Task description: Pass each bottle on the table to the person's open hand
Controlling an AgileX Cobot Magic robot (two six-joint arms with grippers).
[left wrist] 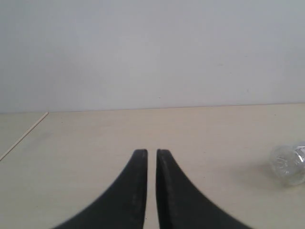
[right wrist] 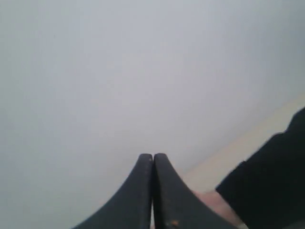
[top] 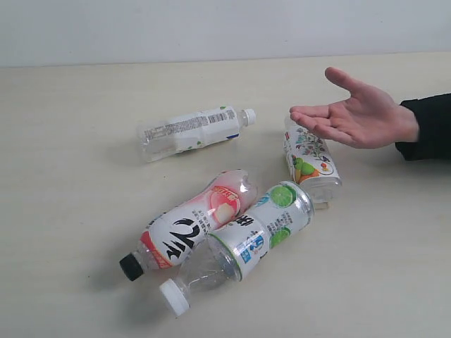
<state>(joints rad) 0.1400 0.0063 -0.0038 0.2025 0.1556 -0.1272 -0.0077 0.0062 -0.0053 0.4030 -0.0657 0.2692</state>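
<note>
Several bottles lie on their sides on the table (top: 63, 176). The white-label bottle (top: 194, 132) is farthest back. The peach-label bottle with a black cap (top: 190, 229) and the lime-label bottle (top: 254, 236) touch side by side at the front. The short fruit-picture bottle (top: 310, 160) lies just below the person's open hand (top: 359, 113), which is held palm up at the right. Neither gripper shows in the exterior view. My left gripper (left wrist: 152, 151) is shut and empty above the table, with a clear bottle's end (left wrist: 288, 164) off to one side. My right gripper (right wrist: 153, 155) is shut and empty, near the person's black sleeve (right wrist: 267, 186).
A pale wall (top: 225, 28) rises behind the table's far edge. The person's black sleeve (top: 430, 127) comes in from the right edge. A table edge or seam (left wrist: 24, 136) shows in the left wrist view.
</note>
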